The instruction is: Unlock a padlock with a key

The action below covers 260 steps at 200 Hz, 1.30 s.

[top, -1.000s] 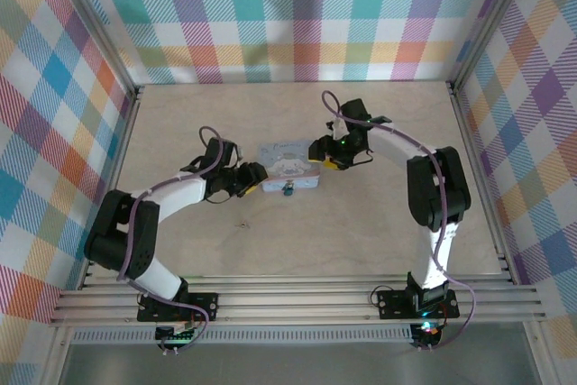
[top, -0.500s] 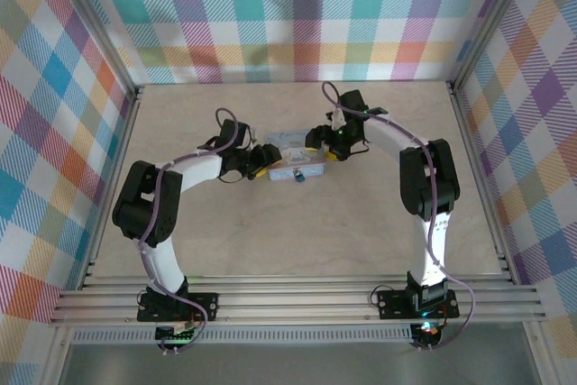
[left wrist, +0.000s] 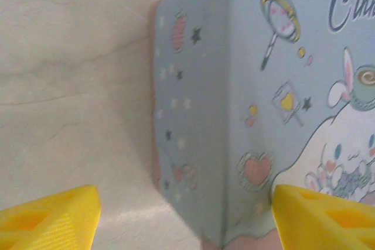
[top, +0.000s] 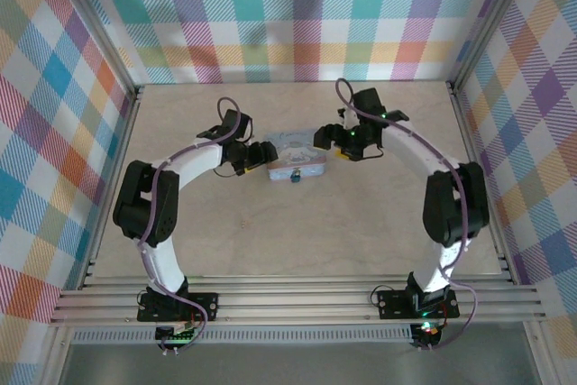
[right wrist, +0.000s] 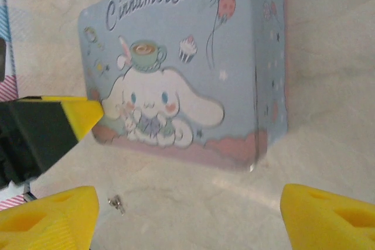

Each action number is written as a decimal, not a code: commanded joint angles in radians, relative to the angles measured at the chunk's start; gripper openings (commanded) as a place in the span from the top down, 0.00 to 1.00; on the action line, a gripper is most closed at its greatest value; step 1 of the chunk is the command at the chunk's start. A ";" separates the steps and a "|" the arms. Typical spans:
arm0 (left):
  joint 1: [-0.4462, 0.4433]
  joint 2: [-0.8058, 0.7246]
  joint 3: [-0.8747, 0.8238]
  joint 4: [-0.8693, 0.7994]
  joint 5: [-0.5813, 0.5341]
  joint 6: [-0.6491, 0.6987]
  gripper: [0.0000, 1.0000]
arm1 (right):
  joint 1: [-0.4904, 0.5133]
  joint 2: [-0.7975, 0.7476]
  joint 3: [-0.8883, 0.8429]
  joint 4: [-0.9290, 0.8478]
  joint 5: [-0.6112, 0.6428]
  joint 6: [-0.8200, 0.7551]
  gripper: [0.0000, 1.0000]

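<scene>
Top external view: padlock (top: 294, 175) lay at 4 o'clock from left gripper (top: 252, 160), 8 o'clock from right gripper (top: 329, 144), both wide open, empty, about equally near.

Plaid walls (top: 297, 15) in pastel blue, green, orange and purple close the far, left and right sides. Silver metal posts (top: 99, 32) run up from the far corners. The table (top: 297, 232) is pale beige and marble-patterned, evenly lit, with grooved aluminium rails (top: 297, 299) along its near edge.
</scene>
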 commanded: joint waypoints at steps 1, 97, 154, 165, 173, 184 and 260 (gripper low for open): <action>0.011 -0.116 -0.062 -0.100 -0.112 0.031 0.23 | -0.002 -0.071 -0.098 0.000 0.002 -0.016 0.19; -0.001 -0.433 -0.422 -0.294 -0.270 -0.195 0.36 | 0.185 -0.143 -0.289 0.153 0.105 0.004 0.22; -0.104 -0.475 -0.508 -0.282 -0.234 -0.353 0.56 | 0.229 -0.061 -0.220 0.170 0.081 -0.001 0.22; -0.123 -0.451 -0.488 -0.285 -0.227 -0.329 0.58 | 0.232 -0.051 -0.217 0.173 0.071 -0.003 0.22; -0.133 -0.426 -0.468 -0.295 -0.227 -0.312 0.58 | 0.234 -0.046 -0.217 0.173 0.065 -0.007 0.22; -0.145 -0.393 -0.442 -0.304 -0.219 -0.285 0.59 | 0.236 -0.040 -0.215 0.167 0.059 -0.009 0.22; -0.173 -0.280 -0.365 -0.310 -0.220 -0.246 0.65 | 0.238 -0.041 -0.231 0.126 0.054 -0.045 0.22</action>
